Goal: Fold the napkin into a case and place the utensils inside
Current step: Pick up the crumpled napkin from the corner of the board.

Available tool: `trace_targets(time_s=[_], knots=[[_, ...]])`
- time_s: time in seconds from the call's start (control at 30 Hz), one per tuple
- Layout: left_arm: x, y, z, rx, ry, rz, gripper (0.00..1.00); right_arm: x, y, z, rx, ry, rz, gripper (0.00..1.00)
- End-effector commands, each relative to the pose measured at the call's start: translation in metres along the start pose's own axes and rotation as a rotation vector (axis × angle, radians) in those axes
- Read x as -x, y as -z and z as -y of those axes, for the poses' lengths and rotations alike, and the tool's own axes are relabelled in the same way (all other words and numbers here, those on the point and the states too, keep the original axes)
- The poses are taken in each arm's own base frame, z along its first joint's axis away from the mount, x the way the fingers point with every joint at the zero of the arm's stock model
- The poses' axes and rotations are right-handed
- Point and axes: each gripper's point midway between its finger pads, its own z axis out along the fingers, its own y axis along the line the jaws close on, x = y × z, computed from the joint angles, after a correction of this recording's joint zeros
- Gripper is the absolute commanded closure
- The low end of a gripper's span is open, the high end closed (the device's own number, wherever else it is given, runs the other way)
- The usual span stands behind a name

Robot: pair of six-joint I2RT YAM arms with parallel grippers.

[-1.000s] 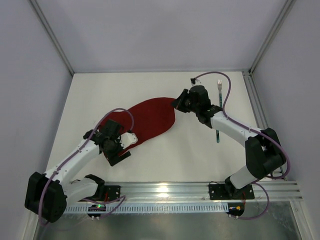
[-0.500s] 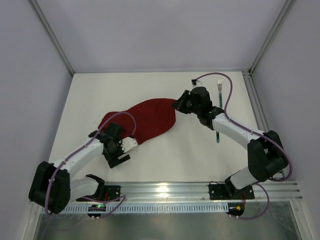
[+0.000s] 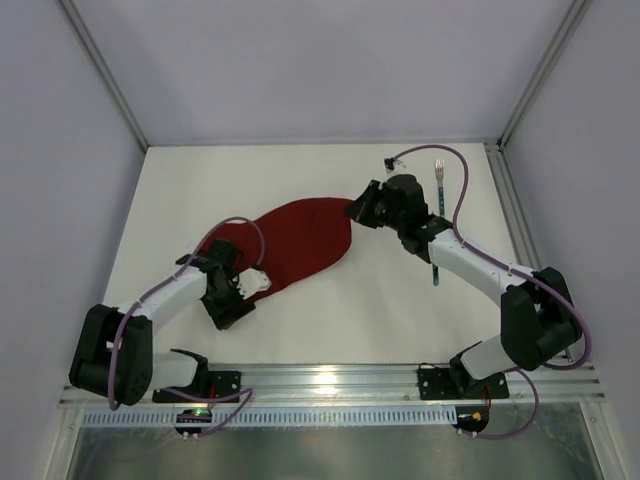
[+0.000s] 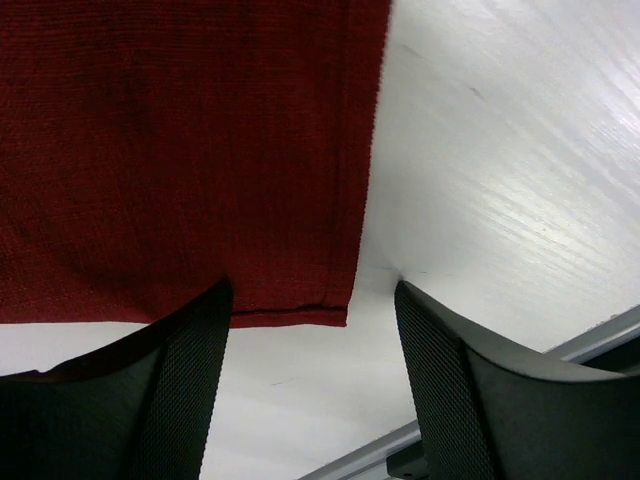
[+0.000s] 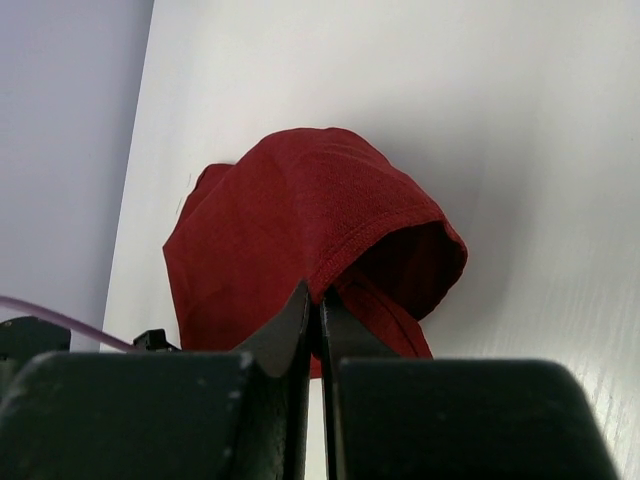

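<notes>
Overhead, the napkin (image 3: 300, 240) is lying mid-table, mostly spread out. Only the right wrist view is showing the right gripper (image 5: 318, 300) pinching its jaws tight on a raised fold at the far edge. The left gripper (image 4: 310, 300) is down at the table, jaws apart, around the near corner. The fork (image 3: 439, 175) is lying far right, partly under the right arm.

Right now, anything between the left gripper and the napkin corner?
Nothing visible. The napkin has its near corner lying flat on the bare table, directly between the open fingers of the left gripper. The fork is away on the right side.
</notes>
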Motion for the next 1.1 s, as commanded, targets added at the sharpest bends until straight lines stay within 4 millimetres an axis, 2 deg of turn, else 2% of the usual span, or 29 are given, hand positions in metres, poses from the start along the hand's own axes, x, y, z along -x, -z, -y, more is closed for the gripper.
trace_targets(time_s=[0.0, 0.07, 0.17, 0.2, 0.23, 0.27, 0.37, 0.47, 0.53, 0.57, 0.6, 0.63, 0.67, 0.7, 0.73, 0.77, 0.8, 0.83, 0.87, 0.9, 0.93, 1.0, 1.03, 1.07], knots=[[0.0, -0.01, -0.009, -0.029, 0.015, 0.012, 0.33, 0.02, 0.013, -0.021, 0.072, 0.035, 0.069, 0.96], [-0.003, -0.013, -0.008, -0.051, 0.034, -0.003, 0.39, 0.022, 0.015, -0.021, 0.072, 0.041, 0.073, 0.96], [0.0, -0.016, -0.004, -0.081, 0.039, 0.007, 0.56, 0.021, 0.016, -0.022, 0.077, 0.042, 0.073, 0.96], [0.002, -0.016, -0.005, -0.077, 0.042, 0.018, 0.69, 0.021, 0.016, -0.023, 0.078, 0.044, 0.072, 0.96], [0.003, -0.016, -0.006, -0.072, 0.053, 0.021, 0.78, 0.021, 0.017, -0.023, 0.079, 0.047, 0.073, 0.96], [0.005, -0.015, -0.008, -0.056, 0.059, 0.031, 0.97, 0.023, 0.018, -0.024, 0.083, 0.054, 0.078, 0.96], [0.013, -0.008, -0.024, 0.032, 0.1, 0.069, 1.0, 0.027, 0.025, -0.029, 0.083, 0.071, 0.082, 0.96], [0.032, 0.024, -0.045, 0.16, 0.159, 0.176, 1.0, 0.033, 0.035, -0.037, 0.073, 0.119, 0.087, 0.96], [0.048, 0.071, -0.064, 0.301, 0.195, 0.293, 1.0, 0.046, 0.051, -0.054, 0.097, 0.167, 0.111, 0.96], [0.054, 0.09, -0.069, 0.342, 0.229, 0.345, 1.0, 0.044, 0.058, -0.058, 0.099, 0.186, 0.093, 0.96], [0.06, 0.111, -0.073, 0.379, 0.248, 0.397, 1.0, 0.051, 0.072, -0.07, 0.122, 0.206, 0.111, 0.96], [0.066, 0.151, -0.077, 0.417, 0.265, 0.454, 1.0, 0.056, 0.084, -0.08, 0.134, 0.238, 0.11, 0.96], [0.068, 0.169, -0.078, 0.427, 0.287, 0.472, 1.0, 0.058, 0.093, -0.089, 0.15, 0.259, 0.113, 0.96], [0.069, 0.185, -0.078, 0.435, 0.307, 0.489, 1.0, 0.062, 0.104, -0.098, 0.168, 0.279, 0.122, 0.96], [0.063, 0.199, -0.071, 0.432, 0.312, 0.486, 1.0, 0.077, 0.127, -0.116, 0.2, 0.313, 0.173, 0.96], [0.07, 0.235, -0.075, 0.478, 0.307, 0.549, 1.0, 0.072, 0.139, -0.121, 0.199, 0.329, 0.152, 0.96], [0.07, 0.251, -0.072, 0.489, 0.311, 0.57, 1.0, 0.076, 0.15, -0.127, 0.208, 0.345, 0.165, 0.96], [0.069, 0.267, -0.07, 0.503, 0.315, 0.591, 1.0, 0.086, 0.175, -0.141, 0.239, 0.364, 0.204, 0.96], [0.065, 0.296, -0.063, 0.528, 0.311, 0.627, 1.0, 0.082, 0.187, -0.144, 0.244, 0.368, 0.186, 0.96], [0.063, 0.309, -0.059, 0.543, 0.313, 0.648, 1.0, 0.082, 0.198, -0.147, 0.258, 0.368, 0.189, 0.96], [0.057, 0.335, -0.051, 0.581, 0.31, 0.692, 1.0, 0.083, 0.221, -0.153, 0.288, 0.364, 0.201, 0.96], [0.046, 0.359, -0.047, 0.644, 0.324, 0.725, 1.0, 0.08, 0.241, -0.154, 0.306, 0.354, 0.204, 0.96], [0.042, 0.369, -0.044, 0.663, 0.329, 0.742, 1.0, 0.077, 0.258, -0.153, 0.32, 0.352, 0.21, 0.96], [0.036, 0.375, -0.039, 0.669, 0.334, 0.74, 1.0, 0.074, 0.267, -0.154, 0.335, 0.337, 0.21, 0.96]])
